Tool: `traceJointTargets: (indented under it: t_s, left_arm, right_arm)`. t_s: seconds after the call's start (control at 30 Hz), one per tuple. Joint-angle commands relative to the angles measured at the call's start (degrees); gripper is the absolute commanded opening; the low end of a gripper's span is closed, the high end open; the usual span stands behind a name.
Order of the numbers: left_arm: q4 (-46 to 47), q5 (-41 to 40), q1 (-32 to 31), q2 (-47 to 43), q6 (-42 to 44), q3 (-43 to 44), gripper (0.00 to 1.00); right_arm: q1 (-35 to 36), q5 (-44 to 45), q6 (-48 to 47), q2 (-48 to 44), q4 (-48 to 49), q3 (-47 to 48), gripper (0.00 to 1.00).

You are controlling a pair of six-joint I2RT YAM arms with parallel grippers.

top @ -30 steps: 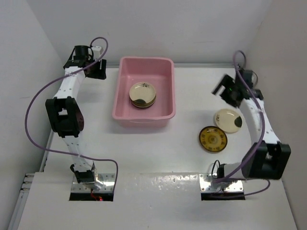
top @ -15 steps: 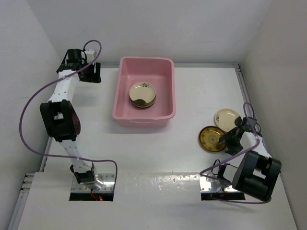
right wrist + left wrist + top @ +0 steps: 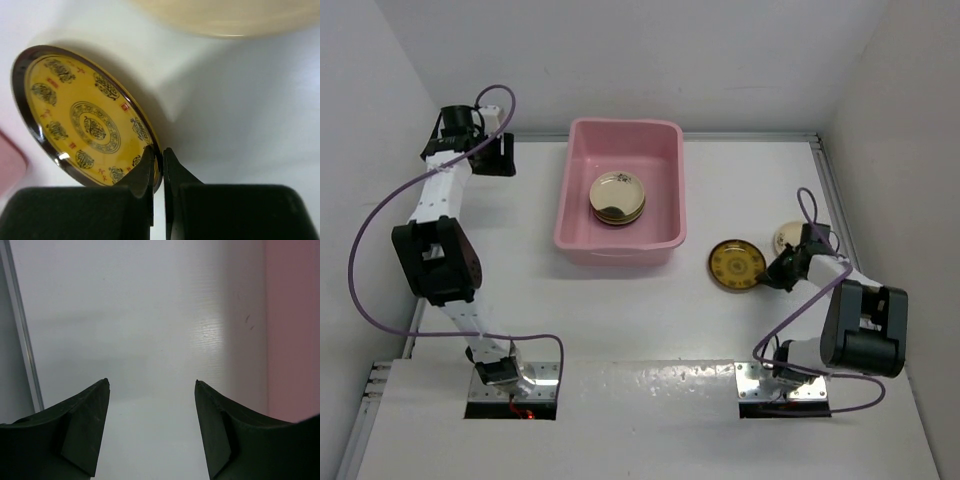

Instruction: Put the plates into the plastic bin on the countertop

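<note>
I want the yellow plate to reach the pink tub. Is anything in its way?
Nothing visible lies on the countertop between the yellow plate and the pink tub; the plate only has to clear the tub's near wall.

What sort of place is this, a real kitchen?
Probably a lab test cell, not a kitchen: a white table boxed in by plain white walls, with a pink bin and small plates.

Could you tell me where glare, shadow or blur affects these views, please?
Left wrist: a soft glare patch lies on the flat white countertop beyond the open left gripper. Right wrist: the round yellow-brown patterned plate, pinched by the right gripper, is sharp and shadows the countertop; the round cream plate above it is blurred.
</note>
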Motion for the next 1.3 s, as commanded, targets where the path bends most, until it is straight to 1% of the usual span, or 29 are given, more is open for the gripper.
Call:
traceJointTargets:
  t_s: [0.0, 0.07, 0.1, 0.13, 0.2, 0.27, 0.3, 0.33, 0.37, 0.4, 0.43, 0.5, 0.53, 0.6, 0.63, 0.67, 0.7, 0.73, 0.77, 0.8, 0.83, 0.87, 0.9, 0.93, 0.97, 1.1, 1.27]
  left_arm:
    - [0.94, -1.55, 0.78, -3.28, 0.66, -0.53, 0.71]
    - [0.94, -1.55, 1.39, -3.28, 0.66, -0.53, 0.71]
    - [0.94, -1.55, 1.39, -3.28, 0.66, -0.53, 0.71]
    - [0.94, -2.08, 1.92, -3.28, 1.27, -0.53, 0.71]
    - [0.94, -2.08, 1.92, -3.8, 1.28, -0.53, 0.72]
    - [0.94, -2.08, 2.45, -3.8, 1.28, -0.53, 0.72]
    - [0.94, -2.08, 2.45, -3.8, 1.28, -0.53, 0.72]
    - [0.94, -2.08, 2.97, -3.8, 1.28, -0.53, 0.72]
    - [0.94, -2.08, 2.98, -3.8, 1.28, -1.05, 0.72]
    - [0.94, -2.08, 2.98, -3.8, 1.28, -1.06, 0.72]
    - [0.94, -2.6, 2.98, -3.8, 1.28, -1.06, 0.72]
    - [0.94, -2.61, 3.5, -3.28, 1.28, -1.06, 0.72]
    - [0.94, -2.61, 3.5, -3.28, 1.28, -1.06, 0.72]
    - [0.94, -3.13, 4.02, -2.67, 1.28, -1.06, 0.72]
    - [0.94, -3.14, 4.03, -2.66, 1.28, -1.06, 0.72]
    - [0.94, -3.14, 4.03, -2.66, 1.28, -1.06, 0.72]
    - [0.94, -3.14, 4.03, -2.66, 1.28, -1.06, 0.72]
    - [0.94, -3.14, 4.03, -2.66, 1.28, -1.06, 0.72]
    - [0.94, -3.14, 4.03, -2.66, 1.28, -1.06, 0.72]
    - [0.94, -3.14, 4.55, -2.66, 1.28, -1.06, 0.72]
    - [0.94, -3.14, 4.56, -2.66, 1.89, -1.06, 0.72]
    - [0.94, -3.14, 4.56, -2.66, 1.89, -1.67, 0.72]
    - [0.94, -3.14, 4.56, -2.66, 1.89, -1.67, 0.72]
    - [0.94, -3.14, 4.56, -2.66, 1.89, -1.67, 0.72]
    - [0.94, -3.14, 5.08, -2.66, 1.89, -2.2, 0.72]
    - [0.94, -2.61, 5.61, -2.66, 1.89, -2.73, 0.72]
    - [0.94, -1.56, 6.14, -2.66, 1.89, -3.26, 0.72]
  right_arm:
    - [4.18, 2.47, -0.82, -1.27, 0.48, 3.25, 0.0]
    - [4.1, 2.47, 3.39, -3.46, 1.9, 5.54, 0.0]
    - [4.18, 3.08, 4.28, -3.48, 3.12, 8.85, 0.0]
    - [4.27, 3.44, 4.98, -3.74, 3.31, 10.54, 0.0]
    - [4.71, 4.93, 5.52, -3.92, 2.44, 17.29, 0.0]
    - [5.41, 7.11, 5.34, -3.92, 2.08, 20.74, 0.0]
    - [6.81, 8.17, 5.08, -3.66, 1.82, 25.71, 0.0]
    - [7.34, 11.49, 4.91, -3.83, 1.73, 27.5, 0.0]
    - [7.78, 12.13, 4.64, -3.66, 2.08, 28.83, 0.0]
    - [9.96, 13.79, 4.47, -3.31, 2.6, 32.15, 0.0]
    - [10.68, 15.81, 4.29, -3.04, 2.78, 35.22, 0.0]
    - [13.75, 16.45, 4.29, -2.6, 5.14, 39.2, 0.0]
    - [16.29, 16.27, 3.94, -0.69, 5.24, 43.56, 0.0]
    - [23.31, 14.87, 3.5, 3.0, 4.81, 47.1, 0.0]
    - [26.65, 13.65, 2.54, 6.59, 4.11, 52.78, 0.0]
    - [30.34, 13.03, 1.05, 12.89, 2.62, 54.83, 0.0]
    - [30.37, 12.58, 1.04, 12.96, 0.43, 57.12, 0.0]
    - [34.73, 12.41, -0.97, 17.13, -2.72, 64.01, 0.0]
    - [35.99, 10.84, -1.25, 22.57, -4.14, 66.61, 0.0]
    - [36.96, 10.21, -1.51, 24.89, -6.77, 71.33, 0.0]
    - [38.62, 9.86, -1.25, 27.43, -8.1, 73.73, 0.0]
    - [39.77, 8.12, -0.99, 33.72, -9.51, 77.41, 0.0]
    - [40.74, 7.92, -0.46, 35.53, -10.56, 81.18, 0.0]
    - [41.44, 7.49, -0.46, 39.11, -11.45, 82.79, 0.0]
    - [42.67, 6.79, -0.02, 42.19, -11.8, 86.98, 0.0]
    - [43.91, 4.77, 2.17, 48.02, -11.29, 90.01, 0.0]
    - [44.17, 4.06, 3.59, 49.25, -10.05, 88.08, 0.0]
